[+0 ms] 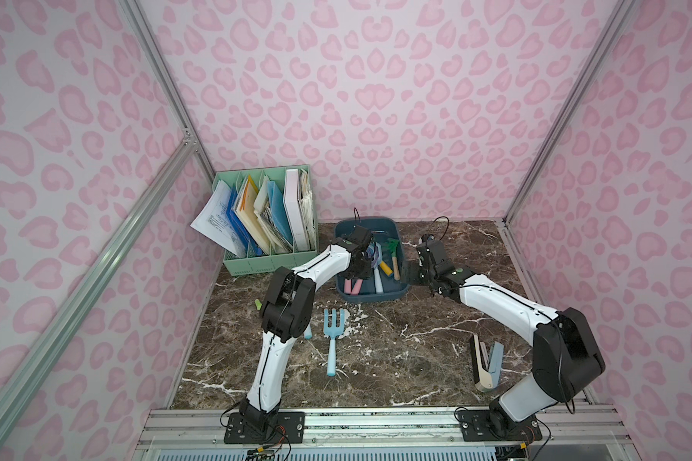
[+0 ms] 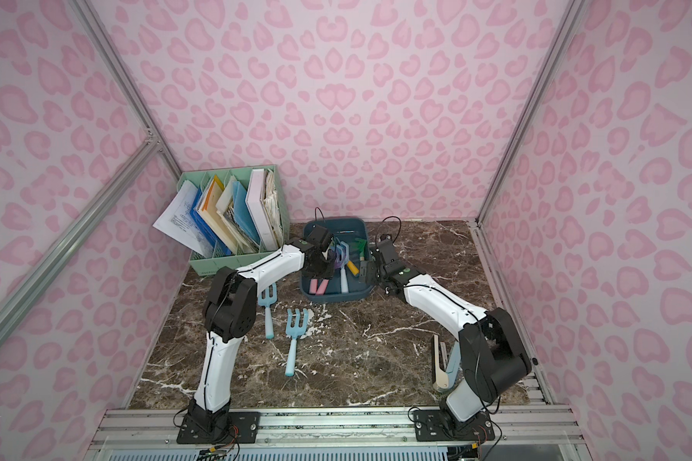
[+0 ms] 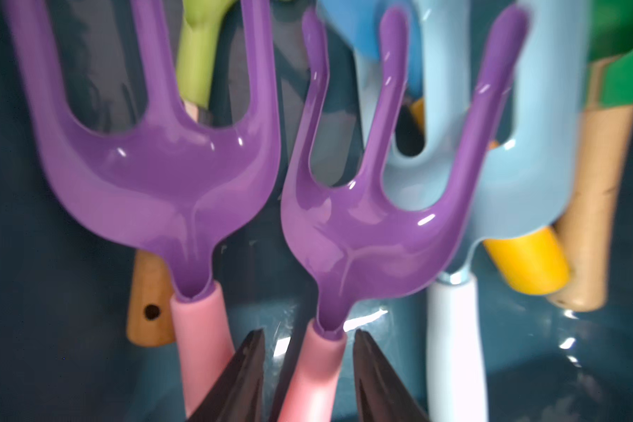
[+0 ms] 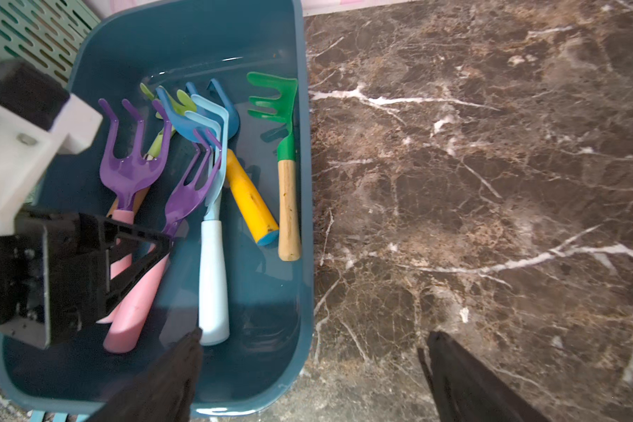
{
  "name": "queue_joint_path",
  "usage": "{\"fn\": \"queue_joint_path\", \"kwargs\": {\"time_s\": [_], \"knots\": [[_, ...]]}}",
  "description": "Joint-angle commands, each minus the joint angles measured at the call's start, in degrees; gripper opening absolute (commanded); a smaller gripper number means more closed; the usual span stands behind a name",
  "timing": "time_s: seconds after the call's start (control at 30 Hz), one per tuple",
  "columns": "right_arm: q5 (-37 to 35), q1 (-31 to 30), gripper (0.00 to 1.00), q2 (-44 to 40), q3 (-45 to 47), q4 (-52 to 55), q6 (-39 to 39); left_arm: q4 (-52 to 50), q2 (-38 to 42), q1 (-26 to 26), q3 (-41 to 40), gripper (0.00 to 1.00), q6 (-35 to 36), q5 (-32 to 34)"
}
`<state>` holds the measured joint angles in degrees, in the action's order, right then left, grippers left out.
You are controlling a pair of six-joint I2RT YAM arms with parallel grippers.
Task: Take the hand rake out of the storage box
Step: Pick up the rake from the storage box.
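The dark teal storage box stands at the back middle of the marble table and holds several hand tools. A purple hand rake with bent tines and a pink handle lies in it. My left gripper is down inside the box, one finger on each side of that pink handle. Thin gaps show at the tips, so it does not clamp yet. My right gripper is wide open astride the box's right wall, holding nothing.
Also in the box are a purple fork, a light-blue rake, a yellow-handled blue tool and a green rake. A mint-green file organiser stands back left. Two light-blue forks lie on the table.
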<state>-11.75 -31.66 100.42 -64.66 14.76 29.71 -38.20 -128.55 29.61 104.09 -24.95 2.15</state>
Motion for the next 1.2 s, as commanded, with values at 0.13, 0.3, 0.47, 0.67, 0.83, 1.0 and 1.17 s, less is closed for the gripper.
{"fn": "queue_joint_path", "kwargs": {"time_s": [0.13, 0.3, 0.47, 0.67, 0.83, 1.0, 1.17], "knots": [[0.54, 0.72, 0.98, 1.19, 0.24, -2.35, -0.63, -1.18, -0.62, 0.01, -0.15, 0.39, 0.08, -1.22], [0.85, 0.72, 0.99, 1.93, 0.11, -2.43, -0.56, -2.41, -3.14, 0.01, 1.46, 0.39, -0.09, -1.78], [0.85, 0.82, 0.99, 1.81, 0.16, -2.46, -0.56, -2.32, -3.41, 0.4, 1.29, 0.31, -1.31, -0.7], [0.77, 0.81, 0.99, 1.36, 0.4, -2.37, -0.49, -7.04, 1.96, 2.22, 3.18, 0.12, -2.34, 7.03], [0.76, 0.77, 0.99, 0.67, 1.01, -2.55, -0.43, -11.24, 6.05, 4.77, 4.81, 0.13, -2.75, 13.97], [0.76, 0.81, 0.99, -1.03, 2.3, -2.64, -0.34, -14.35, 10.93, 6.72, 2.48, 0.12, -6.03, 18.66], [0.54, 0.82, 0.99, -4.18, 4.53, -3.05, -0.11, -13.47, 22.43, 11.24, -8.61, 0.12, -13.56, 21.99]]}}
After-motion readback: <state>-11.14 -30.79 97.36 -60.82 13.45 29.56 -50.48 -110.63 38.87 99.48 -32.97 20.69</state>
